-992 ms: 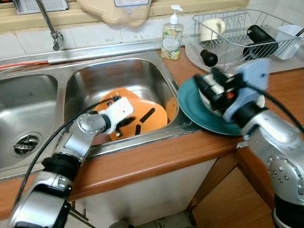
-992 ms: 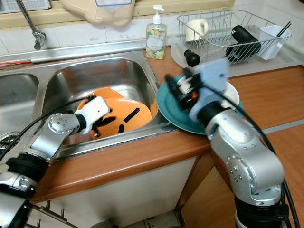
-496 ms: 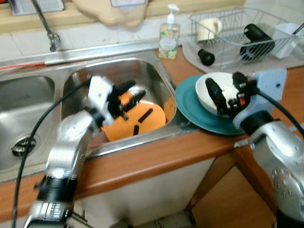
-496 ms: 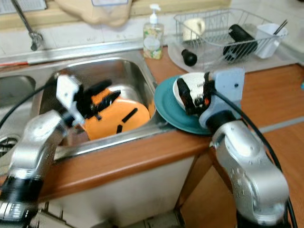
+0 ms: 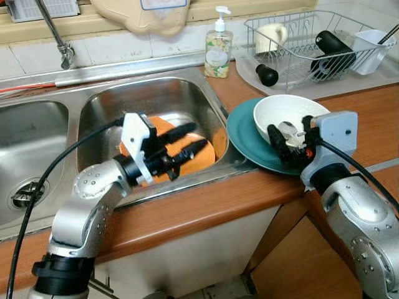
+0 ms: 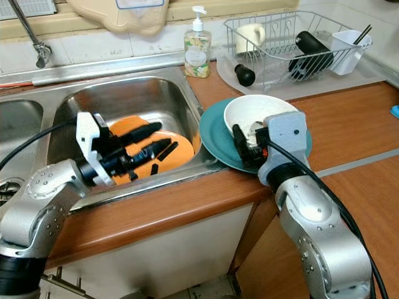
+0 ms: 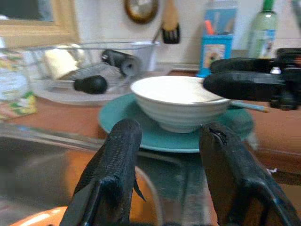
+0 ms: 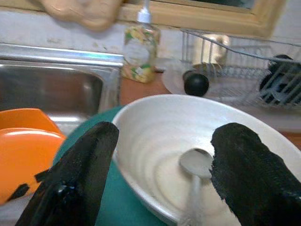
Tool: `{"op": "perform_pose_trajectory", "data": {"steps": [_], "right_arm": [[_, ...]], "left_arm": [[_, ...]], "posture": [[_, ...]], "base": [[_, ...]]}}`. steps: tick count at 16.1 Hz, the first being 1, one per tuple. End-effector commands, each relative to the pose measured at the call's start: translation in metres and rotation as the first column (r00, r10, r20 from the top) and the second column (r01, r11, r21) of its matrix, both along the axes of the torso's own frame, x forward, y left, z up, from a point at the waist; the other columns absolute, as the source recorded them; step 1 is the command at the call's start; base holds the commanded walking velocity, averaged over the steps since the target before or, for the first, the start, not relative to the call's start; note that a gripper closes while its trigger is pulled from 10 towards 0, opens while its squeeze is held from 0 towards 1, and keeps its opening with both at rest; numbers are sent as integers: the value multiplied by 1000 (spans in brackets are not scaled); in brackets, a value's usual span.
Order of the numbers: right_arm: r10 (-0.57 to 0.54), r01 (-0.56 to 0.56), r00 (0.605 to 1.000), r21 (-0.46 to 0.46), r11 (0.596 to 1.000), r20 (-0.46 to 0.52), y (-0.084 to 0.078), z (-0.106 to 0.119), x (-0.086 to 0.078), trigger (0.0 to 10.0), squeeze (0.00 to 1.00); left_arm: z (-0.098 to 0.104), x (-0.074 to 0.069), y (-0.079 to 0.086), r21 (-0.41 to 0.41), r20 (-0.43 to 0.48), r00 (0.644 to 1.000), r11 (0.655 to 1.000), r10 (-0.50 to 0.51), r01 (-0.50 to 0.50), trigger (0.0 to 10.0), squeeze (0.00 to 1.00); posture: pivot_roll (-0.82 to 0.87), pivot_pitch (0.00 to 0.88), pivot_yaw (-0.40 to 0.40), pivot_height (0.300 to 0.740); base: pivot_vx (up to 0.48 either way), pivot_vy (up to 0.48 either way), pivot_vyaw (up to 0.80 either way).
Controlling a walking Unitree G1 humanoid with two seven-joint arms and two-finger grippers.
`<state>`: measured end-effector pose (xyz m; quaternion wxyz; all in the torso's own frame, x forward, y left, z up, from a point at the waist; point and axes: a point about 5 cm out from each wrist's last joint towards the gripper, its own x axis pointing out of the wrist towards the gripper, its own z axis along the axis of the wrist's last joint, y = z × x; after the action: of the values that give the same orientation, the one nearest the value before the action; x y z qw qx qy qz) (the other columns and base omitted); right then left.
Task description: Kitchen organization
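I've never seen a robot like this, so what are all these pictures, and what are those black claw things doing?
This is a walking robot with two silver arms. Two pictures come from cameras on its head, looking down at a kitchen counter. The other two come from small cameras on its wrists, looking along its black fingers.

The left gripper hangs open above the orange plates lying in the sink. The right gripper is open at the near rim of a white bowl, holding nothing. The bowl sits on a teal plate and has a spoon inside. Behind stand a soap bottle and a dish rack.
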<state>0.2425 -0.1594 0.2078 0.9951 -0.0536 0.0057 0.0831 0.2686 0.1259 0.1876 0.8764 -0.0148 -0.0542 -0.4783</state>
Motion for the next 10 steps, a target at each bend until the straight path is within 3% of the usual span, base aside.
{"op": "perform_pose_trajectory", "data": {"steps": [1, 5, 6, 7, 9, 10], "right_arm": [[-28, 28, 1000, 2, 1000, -11, -3, -2, -1, 10000, 0], [-85, 86, 995, 19, 996, -46, -14, -11, -5, 10000, 0], [-87, 88, 995, 16, 996, -58, -16, -13, -6, 6902, 0], [-88, 89, 994, 15, 996, -68, -17, -14, -6, 6902, 0], [-89, 92, 992, 32, 995, -91, -19, -18, -7, 0, 0], [-90, 94, 991, 40, 995, -95, -19, -18, -8, 0, 0]], "left_arm": [[2, -5, -3, 9, -5, 999, 999, -38, 38, 10000, 0], [-2, -15, -5, 38, -51, 995, 995, -87, 89, 10000, 0], [-2, -15, -5, 39, -55, 995, 995, -88, 90, 10000, 0], [-2, -16, -5, 41, -59, 994, 995, -89, 91, 10000, 0], [-1, -18, -6, 41, -66, 993, 994, -96, 99, 10000, 0], [-1, -18, -7, 41, -69, 993, 994, -100, 102, 10000, 0]], "posture": [[-152, 0, 52, 740], [-156, 0, 50, 740], [-156, 0, 50, 740], [-156, 0, 50, 740], [-156, 0, 49, 740], [-156, 0, 49, 740]], "base": [[0, 0, 0], [0, 0, 0], [0, 0, 0], [0, 0, 0], [0, 0, 0], [0, 0, 0]]}}
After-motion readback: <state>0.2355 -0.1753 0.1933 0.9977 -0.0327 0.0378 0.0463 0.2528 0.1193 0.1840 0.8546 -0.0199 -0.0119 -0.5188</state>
